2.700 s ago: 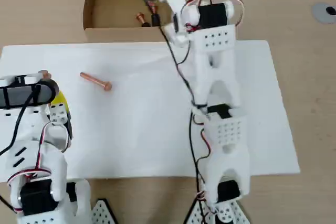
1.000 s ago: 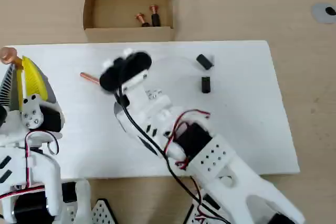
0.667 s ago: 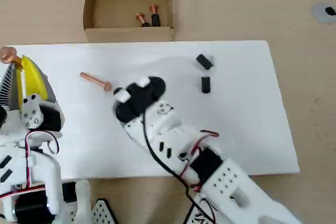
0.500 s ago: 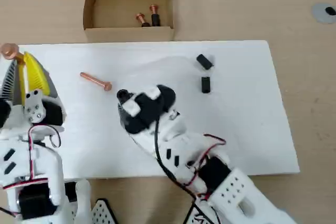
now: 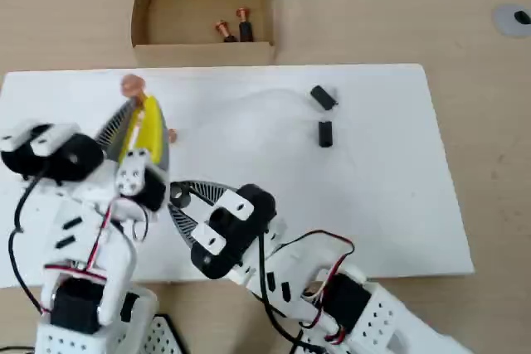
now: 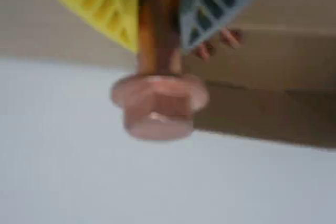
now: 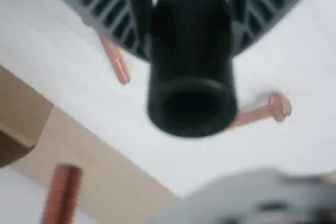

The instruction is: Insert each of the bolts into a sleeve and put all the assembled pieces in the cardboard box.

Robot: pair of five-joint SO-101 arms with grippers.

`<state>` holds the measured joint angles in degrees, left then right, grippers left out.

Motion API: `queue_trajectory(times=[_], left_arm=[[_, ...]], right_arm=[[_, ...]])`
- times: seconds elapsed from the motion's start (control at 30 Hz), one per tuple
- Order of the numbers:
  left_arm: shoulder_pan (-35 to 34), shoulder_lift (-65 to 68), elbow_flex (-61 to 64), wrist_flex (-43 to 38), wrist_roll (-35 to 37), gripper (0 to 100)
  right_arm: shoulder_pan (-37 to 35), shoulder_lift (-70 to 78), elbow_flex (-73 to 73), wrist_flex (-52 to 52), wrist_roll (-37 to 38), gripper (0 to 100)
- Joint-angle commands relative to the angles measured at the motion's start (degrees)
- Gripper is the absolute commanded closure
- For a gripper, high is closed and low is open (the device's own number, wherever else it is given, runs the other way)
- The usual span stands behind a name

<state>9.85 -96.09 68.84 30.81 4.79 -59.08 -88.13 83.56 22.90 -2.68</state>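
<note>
Surface [image 5: 390, 196] near the box [image 5: 145, 6]: left hand [image 5: 133, 109] gripped a bolt [image 6: 159, 98], right hand [image 5: 181, 198] a sleeve [image 7: 191, 82]; left hand mostly hid a loose bolt [image 5: 172, 134].

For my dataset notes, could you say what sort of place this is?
Probably a robotics lab bench: a left arm and a right arm at a wooden table, a white sheet, a cardboard box.

We read no text, label, number or sign anywhere — not on the cardboard box [image 5: 178, 12], not on the white sheet [image 5: 390, 205].
</note>
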Motion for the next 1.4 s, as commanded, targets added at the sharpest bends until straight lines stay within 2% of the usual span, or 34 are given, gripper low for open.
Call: queue_trajectory(times=[0.0,0.2,0.33,0.57,0.7,0.83,0.93,1.03,1.2,1.37], left_arm=[[3.60,-7.52,-0.09,4.75,0.53,99],[1.58,-8.66,-6.42,13.27,0.70,99],[3.43,-8.66,-12.13,18.90,3.96,99],[4.92,-8.66,-26.11,28.40,4.13,99],[5.01,-8.66,-29.27,32.53,6.77,99],[10.99,-8.66,-29.27,36.04,9.58,99],[14.59,-8.66,-29.27,36.66,9.41,99],[14.59,-8.66,-29.19,36.48,9.14,99],[14.51,-8.66,-25.85,34.37,4.04,99],[11.08,-8.66,-23.82,31.91,3.25,99]], right_arm=[[-0.48,-1.63,0.57,-1.76,0.53,98.9],[-0.48,-1.63,0.84,-1.76,0.44,98.9],[-0.48,-1.63,0.92,-1.76,0.44,98.9],[0.57,-1.63,0.92,-1.76,0.44,98.9],[0.57,-1.63,1.01,-2.64,0.44,98.9],[0.57,-1.54,2.07,-5.80,0.44,98.9],[0.57,-1.63,2.86,-6.51,0.44,98.9],[0.57,-1.63,2.86,-6.51,0.44,98.9],[0.57,-1.63,2.77,-6.51,0.44,98.9],[0.57,-1.63,2.77,-6.51,0.44,98.9]])
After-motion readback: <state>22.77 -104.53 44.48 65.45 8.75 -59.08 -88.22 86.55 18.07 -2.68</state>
